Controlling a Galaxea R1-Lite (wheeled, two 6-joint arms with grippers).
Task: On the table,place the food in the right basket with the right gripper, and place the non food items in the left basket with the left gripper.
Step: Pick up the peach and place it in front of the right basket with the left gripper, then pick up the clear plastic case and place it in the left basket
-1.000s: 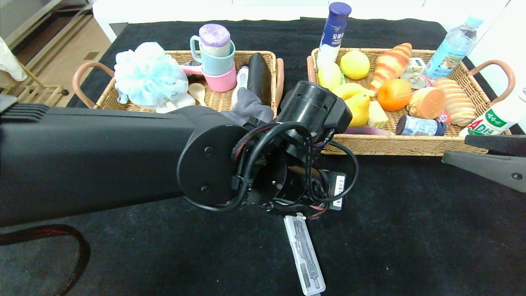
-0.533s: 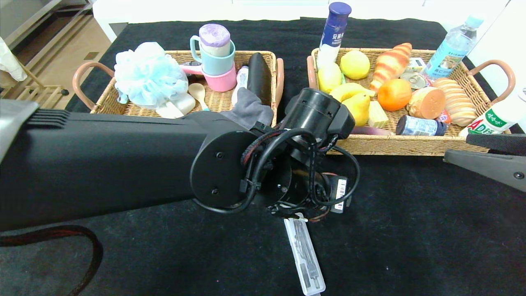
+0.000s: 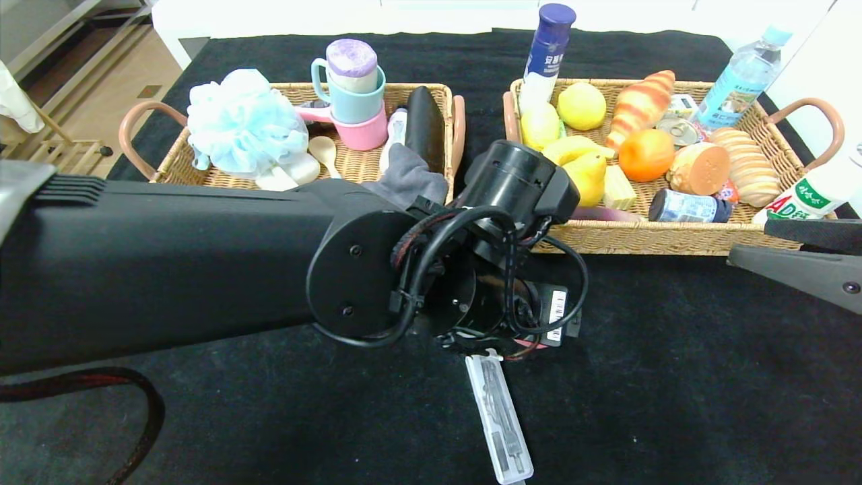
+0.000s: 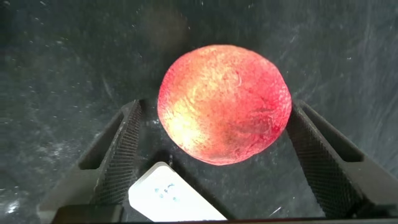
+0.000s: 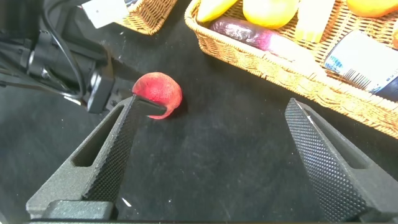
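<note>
Item: red peach (image 4: 225,104), round, no marked long axis or pointing direction; it rests on the black surface (image 3: 673,377) in front of the baskets, near the clear case (image 3: 500,417), whose long axis runs toward the robot. Left end effector (image 4: 214,158): spread, fingers straddling the peach, not touching. Right end effector (image 5: 217,155): spread, hovering near the right basket (image 3: 673,236). Step judged: grasp approach. Discrepancy: the peach is food, due to the right arm; next move calls for closing, or for yielding it.
</note>
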